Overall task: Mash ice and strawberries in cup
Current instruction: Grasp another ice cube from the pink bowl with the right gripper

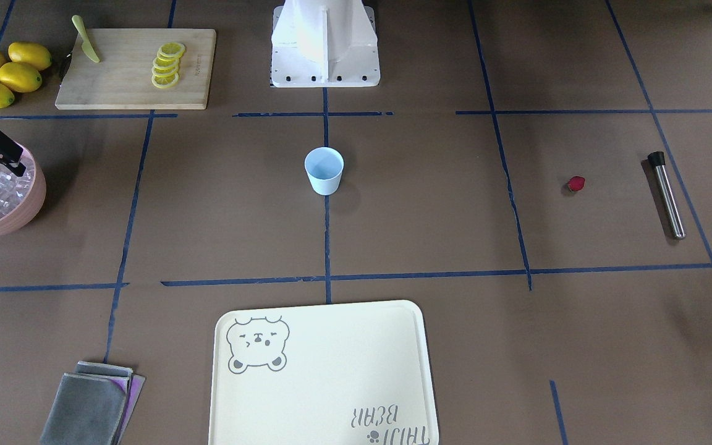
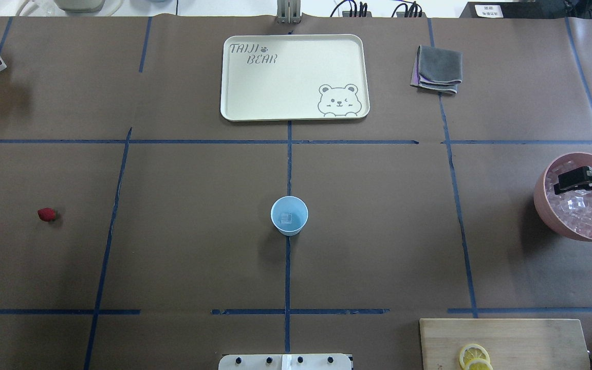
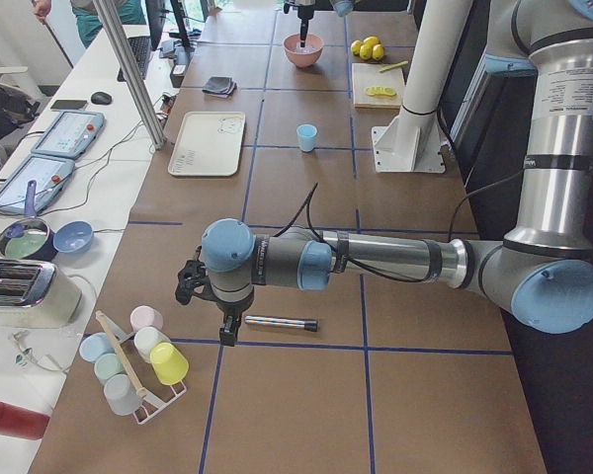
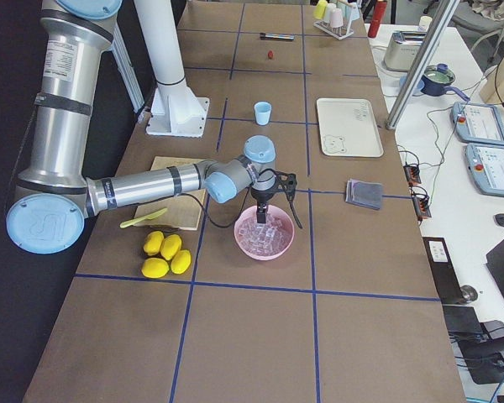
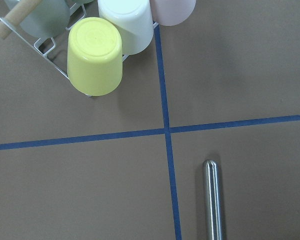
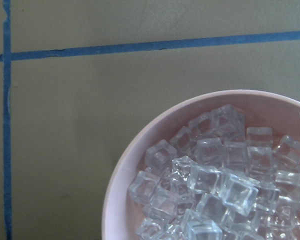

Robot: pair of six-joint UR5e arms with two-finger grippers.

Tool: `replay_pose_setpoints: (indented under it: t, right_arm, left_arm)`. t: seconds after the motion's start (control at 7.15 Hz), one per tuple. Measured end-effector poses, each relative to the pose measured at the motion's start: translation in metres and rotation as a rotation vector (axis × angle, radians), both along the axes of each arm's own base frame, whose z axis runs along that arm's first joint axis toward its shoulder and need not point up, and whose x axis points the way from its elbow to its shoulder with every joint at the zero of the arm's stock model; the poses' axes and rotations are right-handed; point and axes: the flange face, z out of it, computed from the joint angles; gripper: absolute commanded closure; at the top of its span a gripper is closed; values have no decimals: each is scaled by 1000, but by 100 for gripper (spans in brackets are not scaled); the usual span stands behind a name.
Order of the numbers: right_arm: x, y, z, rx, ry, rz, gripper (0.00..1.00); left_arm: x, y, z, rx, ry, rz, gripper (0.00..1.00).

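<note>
The pale-blue cup (image 2: 289, 216) stands upright near the middle of the table (image 2: 183, 246), on a blue tape line, with a single ice cube (image 2: 286, 218) lying on its bottom. Well off to the robot's left of the cup the dark-red strawberry (image 2: 47, 215) lies alone on the table, and farther out the same way lies a metal rod (image 1: 667, 194) with a black end. Far to the robot's right of the cup sits a pink bowl (image 2: 542, 198) heaped with more ice (image 6: 215, 190). The right end effector (image 2: 563, 182) hangs over that heap, within the bowl's rim; its fingers are spread. The left end effector (image 3: 225, 331) hovers beyond the rod from the cup, near a rack of upturned cups (image 5: 95, 57), and its state cannot be told. Across the table from the cup, away from the robot, lies a cream tray (image 2: 296, 110).
</note>
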Motion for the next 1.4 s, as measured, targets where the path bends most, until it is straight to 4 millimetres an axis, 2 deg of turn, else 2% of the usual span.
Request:
replay_pose_setpoints:
  t: [0.28, 0.7, 1.4]
  right_arm:
    - [1, 2, 17, -26, 17, 1, 15]
    - [0, 2, 27, -43, 28, -2, 16]
    - [-13, 4, 29, -46, 26, -32, 24]
  left_arm:
    - [0, 0, -5, 8, -1, -1, 0]
    - [0, 1, -7, 10, -2, -1, 0]
    - [0, 1, -7, 10, -2, -1, 0]
